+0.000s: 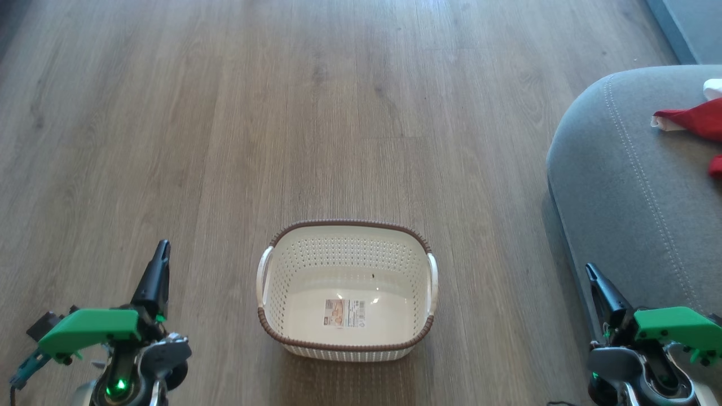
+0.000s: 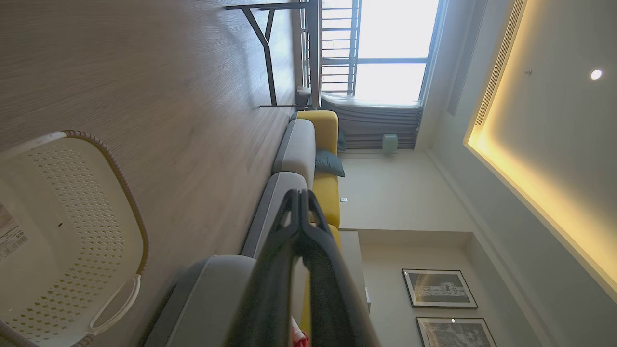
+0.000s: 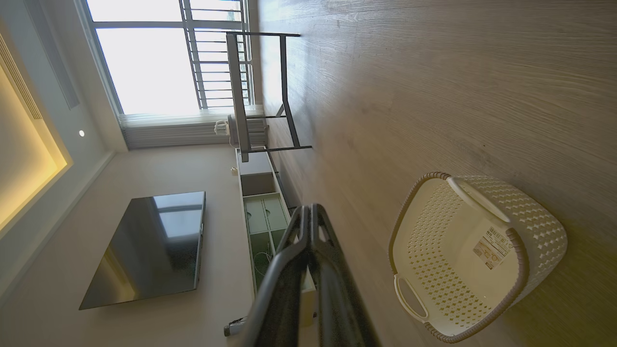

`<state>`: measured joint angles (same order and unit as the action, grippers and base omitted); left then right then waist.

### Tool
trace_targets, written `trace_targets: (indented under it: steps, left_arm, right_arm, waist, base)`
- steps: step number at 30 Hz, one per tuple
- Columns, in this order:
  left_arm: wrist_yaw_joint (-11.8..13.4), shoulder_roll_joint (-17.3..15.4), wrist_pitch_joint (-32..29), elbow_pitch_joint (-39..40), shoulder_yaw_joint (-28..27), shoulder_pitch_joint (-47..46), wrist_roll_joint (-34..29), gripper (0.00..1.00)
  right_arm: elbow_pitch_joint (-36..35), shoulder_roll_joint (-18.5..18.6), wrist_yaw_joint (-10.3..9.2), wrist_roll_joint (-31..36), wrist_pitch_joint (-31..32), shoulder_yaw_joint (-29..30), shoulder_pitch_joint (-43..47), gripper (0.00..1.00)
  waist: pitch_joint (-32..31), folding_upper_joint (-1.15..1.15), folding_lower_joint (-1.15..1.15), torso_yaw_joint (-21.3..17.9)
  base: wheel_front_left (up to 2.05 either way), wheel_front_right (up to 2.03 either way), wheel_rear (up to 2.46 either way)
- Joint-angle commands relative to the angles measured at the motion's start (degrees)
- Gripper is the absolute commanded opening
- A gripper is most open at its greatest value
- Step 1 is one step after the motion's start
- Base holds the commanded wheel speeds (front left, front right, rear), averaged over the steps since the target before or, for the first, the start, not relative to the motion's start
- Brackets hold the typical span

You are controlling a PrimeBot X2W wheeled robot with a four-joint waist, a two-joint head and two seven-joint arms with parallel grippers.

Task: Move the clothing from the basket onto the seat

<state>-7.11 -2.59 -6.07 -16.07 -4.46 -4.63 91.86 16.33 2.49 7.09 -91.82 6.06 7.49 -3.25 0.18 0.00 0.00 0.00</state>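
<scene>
The cream perforated basket [image 1: 273,304] with a brown rim stands on the wood floor with nothing in it but a label sticker; it also appears as the basket [image 2: 82,231] and the basket [image 3: 535,226]. Red clothing [image 1: 694,119] with white trim lies on the grey seat [image 1: 626,186] at the right edge; a red scrap of clothing [image 2: 298,336] peeks beside the fingers. My left gripper [image 1: 162,248] is shut and empty, left of the basket. My right gripper [image 1: 590,270] is shut and empty, beside the seat's front. Both grippers' fingertips meet in the wrist views [image 2: 300,195] [image 3: 308,209].
Wood floor [image 1: 338,113] stretches around the basket. A long grey and yellow sofa [image 2: 299,149] runs toward a window. A black-framed table [image 3: 270,91], a low cabinet [image 3: 262,212] and a wall-mounted television [image 3: 154,246] stand across the room.
</scene>
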Motion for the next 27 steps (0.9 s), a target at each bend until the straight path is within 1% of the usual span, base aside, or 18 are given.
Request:
trace_targets:
  steps: [1, 27]
  left_arm:
    - [-0.4, -0.3, -0.4, 2.0, -2.1, -1.6, 0.3, 0.00]
    - [-0.4, -0.3, -0.4, 2.0, -2.1, -1.6, 0.3, 0.00]
  right_arm:
    - [-2.3, 0.4, 0.40, -0.3, 0.4, -1.0, -2.9, 0.00]
    - [-2.3, 0.4, 0.40, -0.4, 0.4, -1.0, -2.9, 0.00]
  waist:
    - [0.0, 0.00, 0.00, 0.0]
    - [0.0, 0.00, 0.00, 0.0]
  base:
    - [0.00, 0.00, 0.00]
    - [0.00, 0.00, 0.00]
